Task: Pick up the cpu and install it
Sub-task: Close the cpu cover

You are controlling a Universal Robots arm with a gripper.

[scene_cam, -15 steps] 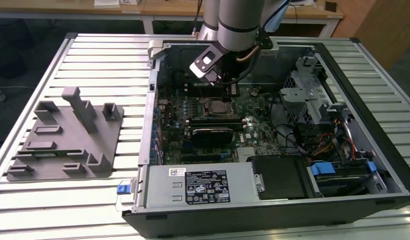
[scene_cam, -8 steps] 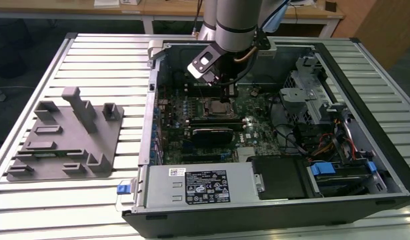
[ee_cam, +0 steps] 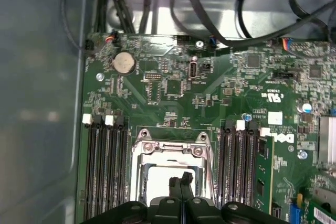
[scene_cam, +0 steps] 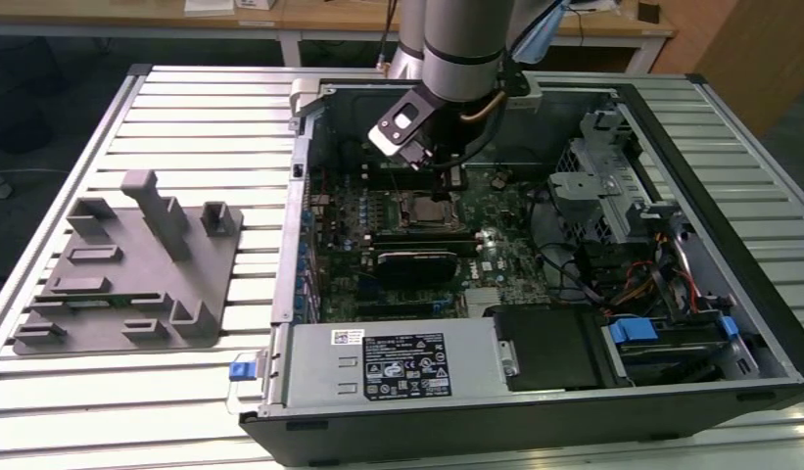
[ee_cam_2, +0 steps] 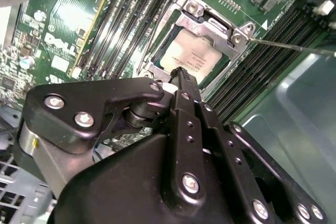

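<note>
Where the arm (scene_cam: 460,39) hung over the open computer case (scene_cam: 533,426) in the upper middle of the exterior view, its end effector (scene_cam: 451,182) pointed straight down at the socket (scene_cam: 428,208) near the centre of the motherboard (scene_cam: 506,255). That approach kept it clear of the case walls and of the cables (scene_cam: 572,274) toward the exterior view's right. The cpu (ee_cam_2: 193,59) lay flat inside the socket's metal frame (ee_cam_2: 215,24), its pale silver top showing through the opening in both wrist views, so it looked seated rather than carried. The end effector's fingers (ee_cam: 186,182) were clenched together with nothing between them, their tips meeting just over one edge of the chip (whether they actually touched it I could not tell). Closed like that they made one narrow point, which I judged suited to pressing or nudging the chip square in its recess. A thin lever (ee_cam_2: 294,46) stood out beside the frame, and whether it was latched was unclear. Memory slots (ee_cam: 102,166) flanked the socket on both sides. A grey fixture (scene_cam: 127,264) sat well apart on the slatted bench (scene_cam: 193,108) at the exterior view's left.
</note>
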